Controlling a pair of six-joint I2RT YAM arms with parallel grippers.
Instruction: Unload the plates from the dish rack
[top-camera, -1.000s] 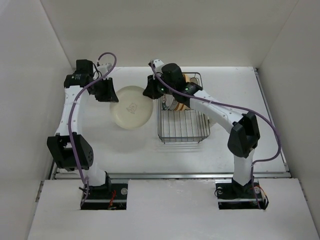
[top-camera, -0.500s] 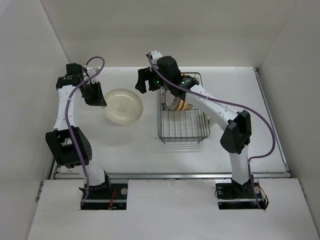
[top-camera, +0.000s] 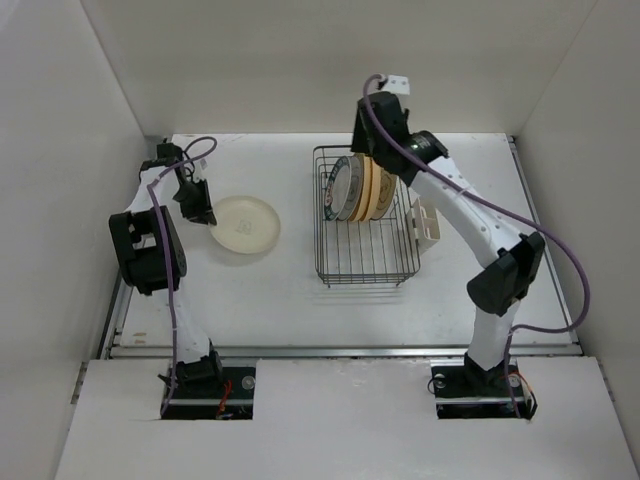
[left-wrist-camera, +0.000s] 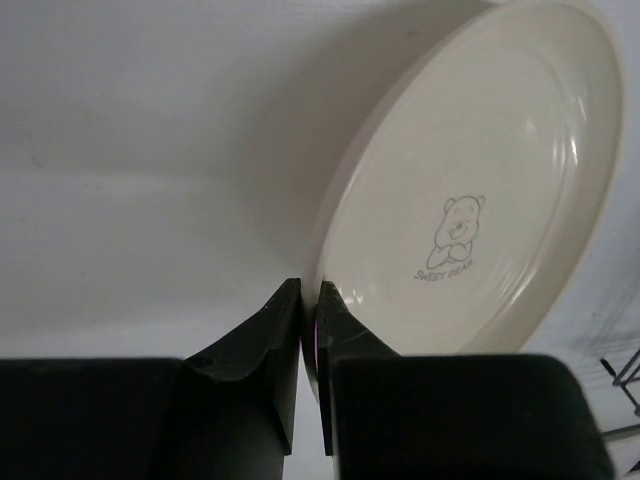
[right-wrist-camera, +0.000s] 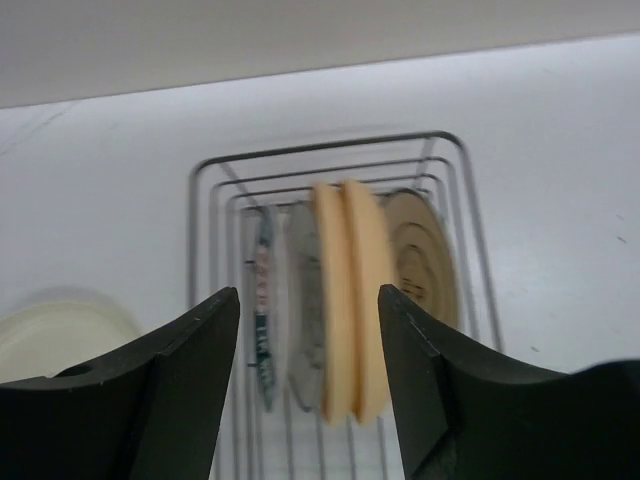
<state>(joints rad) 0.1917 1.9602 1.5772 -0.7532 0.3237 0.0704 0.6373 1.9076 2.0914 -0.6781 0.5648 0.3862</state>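
Note:
A plain cream plate (top-camera: 248, 222) with a small bear print (left-wrist-camera: 480, 180) lies low over the table, left of the dish rack (top-camera: 366, 268). My left gripper (top-camera: 199, 208) (left-wrist-camera: 308, 292) is shut on the plate's left rim. Several plates (top-camera: 356, 188) stand on edge in the far half of the rack: a teal-rimmed one (right-wrist-camera: 263, 300), a white one (right-wrist-camera: 303, 310), yellow-orange ones (right-wrist-camera: 350, 300) and a tan one (right-wrist-camera: 425, 255). My right gripper (top-camera: 372, 160) (right-wrist-camera: 308, 300) hangs open above them, touching nothing, its fingers astride the middle plates.
A cream cutlery holder (top-camera: 428, 220) is clipped to the rack's right side. White walls enclose the table on the left, far and right sides. The left arm's elbow (top-camera: 145, 250) stands close to the left wall.
The left arm carried the cream plate leftward and down toward the table. The right gripper let go, opened, and swung from the rack's left side to above its far end.

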